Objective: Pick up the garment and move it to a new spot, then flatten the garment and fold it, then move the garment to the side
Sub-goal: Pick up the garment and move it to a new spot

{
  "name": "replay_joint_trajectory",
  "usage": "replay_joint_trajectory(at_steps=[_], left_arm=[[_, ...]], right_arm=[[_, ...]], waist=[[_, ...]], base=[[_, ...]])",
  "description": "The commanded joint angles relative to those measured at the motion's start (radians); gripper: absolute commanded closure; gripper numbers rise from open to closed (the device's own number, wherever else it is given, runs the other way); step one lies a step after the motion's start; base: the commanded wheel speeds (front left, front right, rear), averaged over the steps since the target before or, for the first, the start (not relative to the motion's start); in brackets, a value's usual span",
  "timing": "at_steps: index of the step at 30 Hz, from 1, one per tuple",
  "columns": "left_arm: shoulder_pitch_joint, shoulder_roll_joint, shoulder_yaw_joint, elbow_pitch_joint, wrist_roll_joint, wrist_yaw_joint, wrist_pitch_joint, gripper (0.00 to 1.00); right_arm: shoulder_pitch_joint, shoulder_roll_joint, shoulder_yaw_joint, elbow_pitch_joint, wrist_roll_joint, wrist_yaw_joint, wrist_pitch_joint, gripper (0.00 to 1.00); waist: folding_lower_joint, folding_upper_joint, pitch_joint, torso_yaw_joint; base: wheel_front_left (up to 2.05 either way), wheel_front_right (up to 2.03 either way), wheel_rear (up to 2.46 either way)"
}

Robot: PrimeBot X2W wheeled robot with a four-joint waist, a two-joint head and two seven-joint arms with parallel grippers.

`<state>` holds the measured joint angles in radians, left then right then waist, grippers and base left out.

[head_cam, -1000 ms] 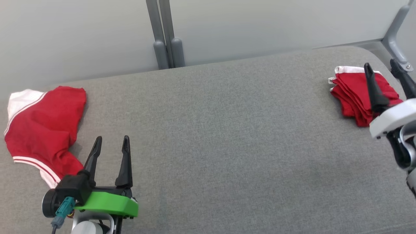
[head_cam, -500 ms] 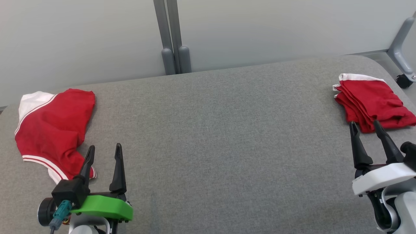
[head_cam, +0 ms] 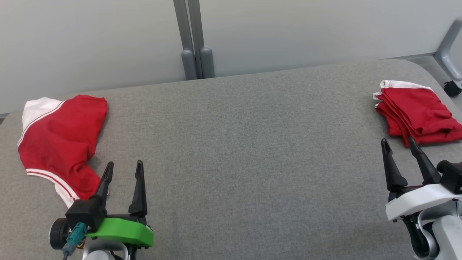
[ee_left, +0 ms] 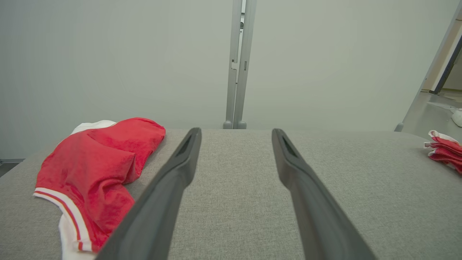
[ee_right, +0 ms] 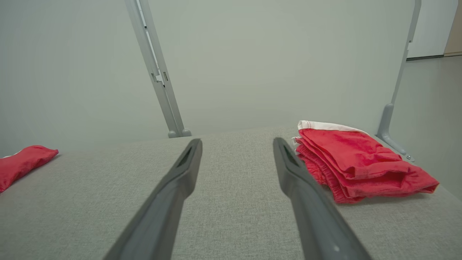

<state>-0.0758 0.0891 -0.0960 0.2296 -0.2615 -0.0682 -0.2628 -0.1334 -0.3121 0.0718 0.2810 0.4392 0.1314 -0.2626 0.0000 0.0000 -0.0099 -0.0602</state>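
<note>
In the head view, the garment (head_cam: 59,141) lies crumpled at the left end of the grey padded surface (head_cam: 245,151). It is red, with a white patch at its far left corner and white, red-striped trim along its near edge. The left gripper (head_cam: 125,163) sits at the lower left, its 2 dark fingers spread wide and holding nothing. Its outer finger is just beside the garment's near corner, and whether they touch cannot be told. At the lower right, the right gripper (head_cam: 397,140) also stands wide and empty, its fingertips just short of a folded red piece (head_cam: 415,112) with a white edge at the right end of the surface. The 2 cloth items are well apart. A grey post (head_cam: 193,39) rises behind the surface against the pale wall.

In the left wrist view, the left gripper (ee_left: 235,130) has its fingers splayed over bare grey fabric. The garment (ee_left: 97,162) is heaped to their left, partly behind the left finger. The folded red piece (ee_left: 444,151) shows small at the far right edge.

In the right wrist view, the right gripper (ee_right: 237,140) is parted wide with nothing between its fingers. The folded red piece (ee_right: 357,162) is stacked in several layers just right of the right finger. The garment (ee_right: 21,162) shows at the far left edge
</note>
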Motion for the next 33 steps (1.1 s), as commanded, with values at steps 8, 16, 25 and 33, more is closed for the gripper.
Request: replay_joint_trajectory(at_steps=[8,16,25,33], left_arm=[[-0.017,0.001,0.015,0.021,0.026,-0.008,-0.002,0.00],[-0.022,0.023,0.051,0.023,0.038,0.009,-0.002,0.00],[0.010,0.041,0.075,0.010,0.027,0.028,-0.001,0.00],[0.025,0.046,0.078,-0.018,0.017,0.044,0.015,0.00]], right_arm=[[0.013,0.028,0.021,0.001,0.016,-0.001,-0.002,0.00],[0.010,0.047,0.069,-0.002,0.033,-0.001,-0.002,0.00],[0.011,0.059,0.101,-0.044,0.037,-0.001,-0.002,0.00],[0.011,0.052,0.113,-0.055,0.039,-0.001,-0.002,0.00]], waist=[[0.0000,0.0000,-0.006,0.118],[0.0000,0.0000,-0.010,0.329],[0.0000,0.0000,-0.008,0.473],[0.0000,0.0000,-0.003,0.508]], base=[[0.00,0.00,0.00],[0.00,0.00,0.00],[0.00,0.00,0.00],[0.00,0.00,0.00]])
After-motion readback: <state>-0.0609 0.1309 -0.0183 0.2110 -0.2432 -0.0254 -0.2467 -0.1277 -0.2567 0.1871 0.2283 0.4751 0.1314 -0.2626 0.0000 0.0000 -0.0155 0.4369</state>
